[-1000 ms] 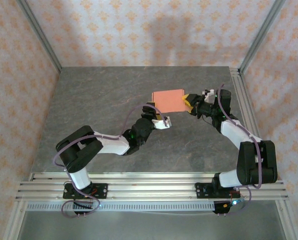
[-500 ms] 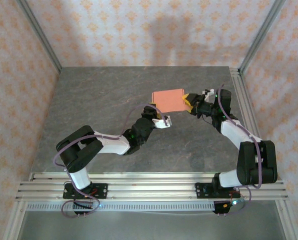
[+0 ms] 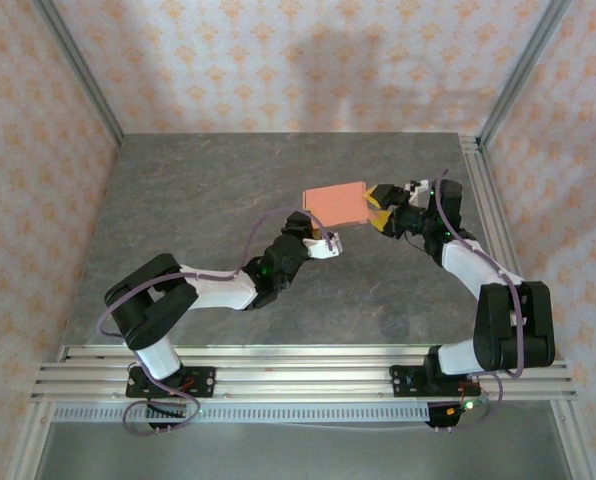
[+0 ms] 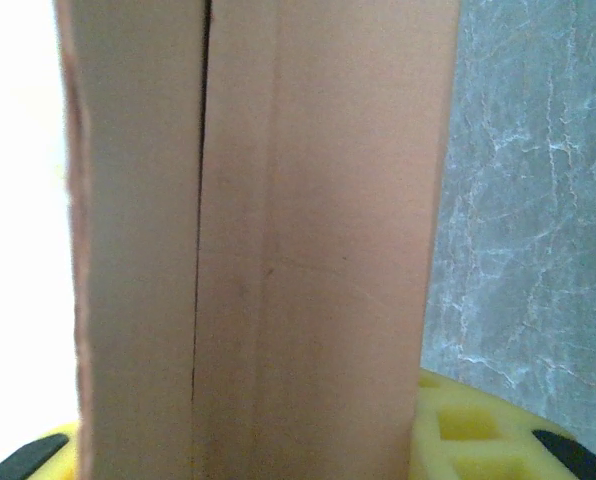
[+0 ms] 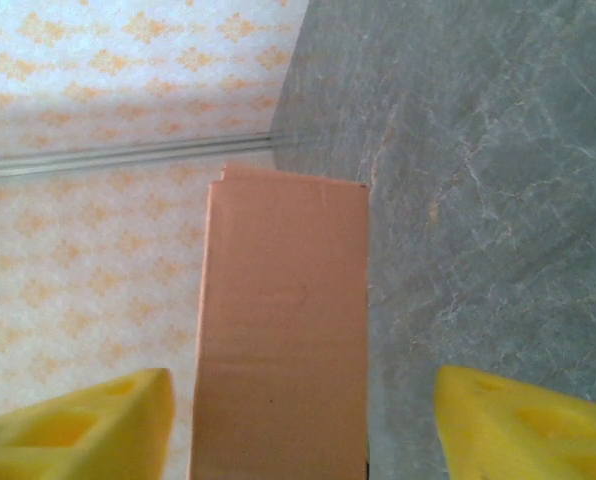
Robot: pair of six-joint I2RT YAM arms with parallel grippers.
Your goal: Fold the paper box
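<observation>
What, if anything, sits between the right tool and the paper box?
Nothing visible. The paper box stands directly between the open yellow fingers of the right tool, with a bare gap on each side.

Salmon-orange paper box (image 3: 338, 204), rectangular and with depth, sits slightly askew right of centre over the grey table (image 3: 198, 220), a dark slit running lengthwise down one face.
</observation>
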